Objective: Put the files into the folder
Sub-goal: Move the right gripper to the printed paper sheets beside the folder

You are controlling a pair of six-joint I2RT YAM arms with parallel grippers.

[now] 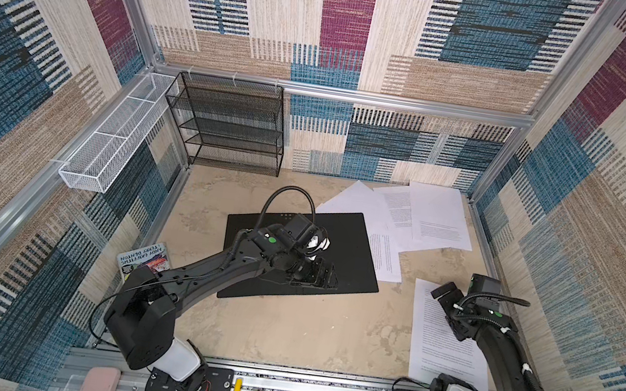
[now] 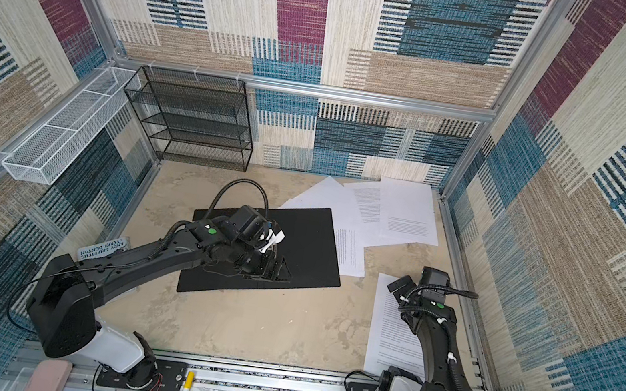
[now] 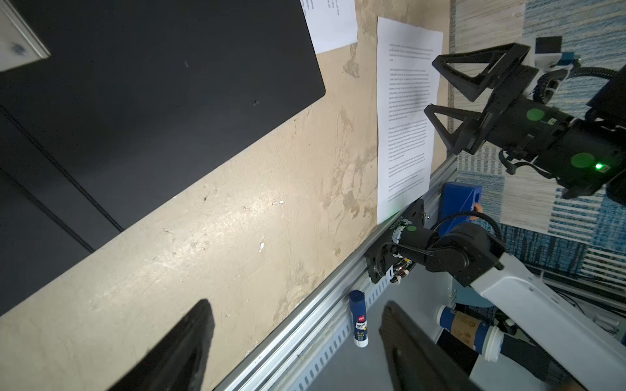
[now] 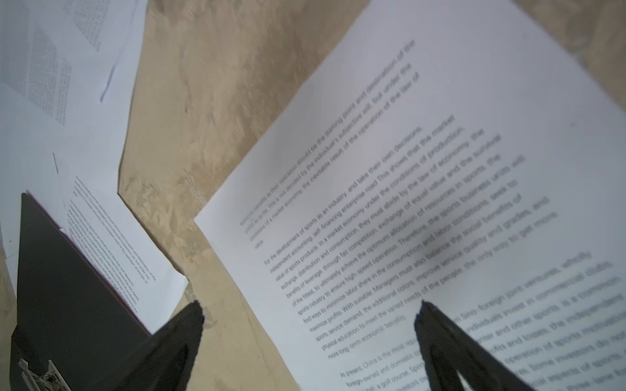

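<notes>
1. Two grippers show, both with jaws spread and nothing between them.
2. Over the folder [image 1: 350, 244], toward its 4 o'clock corner, hangs the left gripper [image 3: 296, 304].
3. That folder lies open at the centre, black inside up.
4. Several files [image 1: 434, 219] overlap at 1 o'clock of the folder, the nearest touching its edge.
5. One printed sheet [image 1: 435, 349] lies alone at 4 o'clock, apart from the folder.
6. Above that sheet's far end hangs the right gripper [image 4: 310, 304]; whether it touches the paper cannot be told.
7. One book [image 1: 144, 259] lies at 8 o'clock.
</notes>
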